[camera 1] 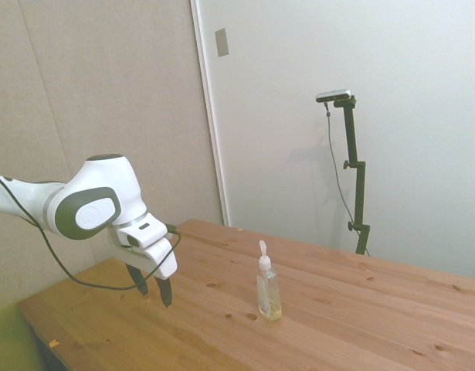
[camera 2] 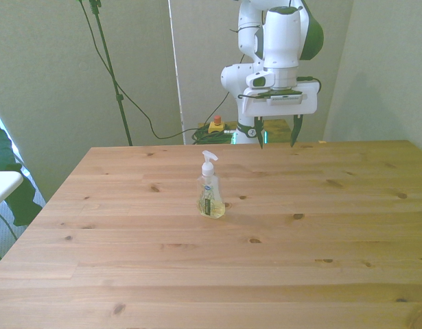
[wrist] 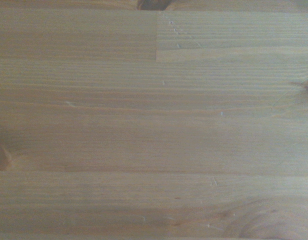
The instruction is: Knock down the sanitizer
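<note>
The wrist view takes in only bare pine boards of the worktop [wrist: 154, 125], with knots at the edges and no bottle in sight; the other two views supply everything else. In the side view the sanitizer [camera 1: 268, 287] stands upright near the middle of the worktop [camera 1: 361, 325], white pump on top and a little yellowish liquid at the bottom, while the gripper [camera 1: 154, 288] hangs just above the wood, well apart from the bottle, on the side toward the arm. The front view shows what the side view hides: the gripper [camera 2: 277, 131] points straight down with its two dark fingers spread wide and nothing between them, held over the far edge of the worktop [camera 2: 334, 240]. There the sanitizer [camera 2: 211, 188] stands nearer the camera and toward the front view's left of the gripper, untouched, its small label facing the camera.
</note>
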You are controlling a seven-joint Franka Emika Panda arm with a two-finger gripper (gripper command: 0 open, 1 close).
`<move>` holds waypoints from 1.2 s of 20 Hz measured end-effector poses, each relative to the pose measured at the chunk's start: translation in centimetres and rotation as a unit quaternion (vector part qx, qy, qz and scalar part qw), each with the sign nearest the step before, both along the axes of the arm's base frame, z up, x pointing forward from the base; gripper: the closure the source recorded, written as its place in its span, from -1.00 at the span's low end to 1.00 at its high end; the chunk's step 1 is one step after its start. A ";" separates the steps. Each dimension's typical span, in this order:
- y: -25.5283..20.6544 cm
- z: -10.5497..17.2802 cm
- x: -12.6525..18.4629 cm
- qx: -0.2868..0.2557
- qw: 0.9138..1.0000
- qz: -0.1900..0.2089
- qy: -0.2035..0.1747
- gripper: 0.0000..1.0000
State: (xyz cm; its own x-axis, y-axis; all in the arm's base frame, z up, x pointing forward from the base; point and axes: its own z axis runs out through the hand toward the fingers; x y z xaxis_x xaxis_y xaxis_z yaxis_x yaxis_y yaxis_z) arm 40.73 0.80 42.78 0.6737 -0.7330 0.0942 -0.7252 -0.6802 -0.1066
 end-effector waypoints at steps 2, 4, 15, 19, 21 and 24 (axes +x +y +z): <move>-0.2 0.0 0.0 0.001 1.000 -0.002 0.000 -1.00; -1.6 0.3 0.0 0.004 1.000 -0.017 -0.003 -1.00; -8.6 2.9 1.7 -0.015 0.996 -0.080 -0.044 1.00; -10.0 2.8 3.5 -0.020 0.994 -0.094 -0.046 1.00; -10.5 2.8 4.4 -0.023 0.994 -0.101 -0.045 1.00; -11.4 2.6 5.9 -0.029 0.992 -0.114 -0.046 1.00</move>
State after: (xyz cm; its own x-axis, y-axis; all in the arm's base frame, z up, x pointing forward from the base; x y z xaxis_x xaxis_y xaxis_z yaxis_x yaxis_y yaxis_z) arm 46.60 -10.64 45.35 0.4768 -0.8571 0.1951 -0.8503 -0.5060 -0.1449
